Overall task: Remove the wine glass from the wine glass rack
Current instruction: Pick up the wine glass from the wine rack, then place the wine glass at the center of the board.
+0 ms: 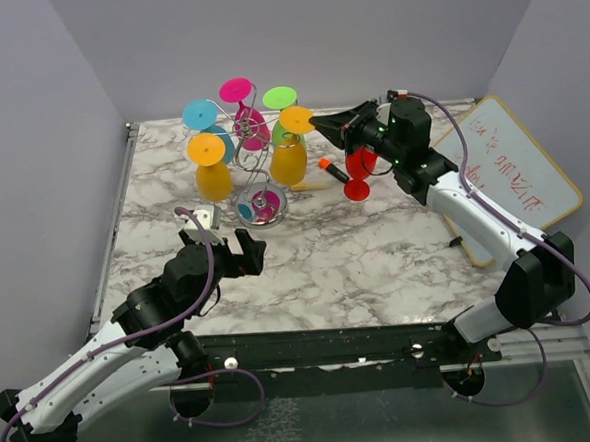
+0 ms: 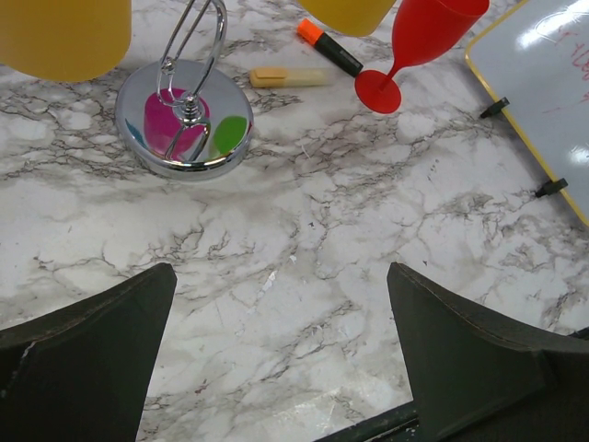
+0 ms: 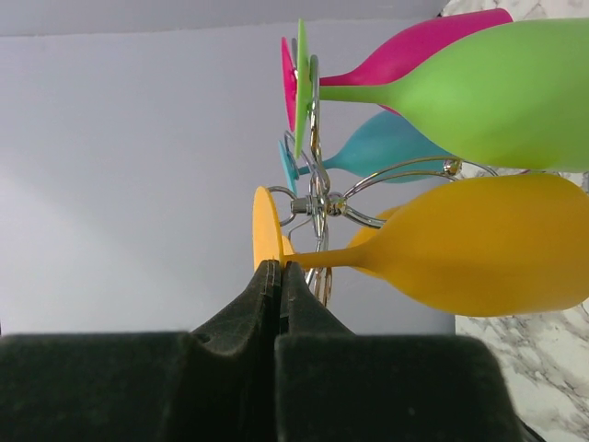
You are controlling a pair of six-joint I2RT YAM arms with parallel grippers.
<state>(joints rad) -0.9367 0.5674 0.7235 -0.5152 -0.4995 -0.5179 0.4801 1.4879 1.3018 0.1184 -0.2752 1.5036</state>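
Black and spread wide, my left pincer (image 1: 243, 252) hangs released over the marble tabletop (image 2: 304, 230) at the near left, gripping nothing, well apart from the wine glass rack (image 2: 184, 157). That chrome rack stands further back, carrying a cyan glass (image 3: 396, 147), a magenta glass (image 3: 423, 41) and a green glass (image 3: 479, 92) bowl-down.

On the rack's right side hangs the orange wine glass (image 3: 497, 244), which I judge is the one to take. Its foot disc sits above a scroll arm. My right pincer (image 3: 280, 272) is clenched on that glass's thin foot, fingers pressed together. The tips are just beside that glass's stem where it meets the foot.

Closed like this I already hold the glass. Pushing forward would shove the foot and rock the whole rack, swinging its neighbours or tipping it. Pulling out at a slant could snag the foot on the wire and drag the stand.

Beneath my right arm a red glass (image 2: 433, 28) stands on the marble near a marker (image 2: 329, 48). Dropping my wrist carelessly would knock it over. Far right lies a whiteboard (image 1: 517, 172).
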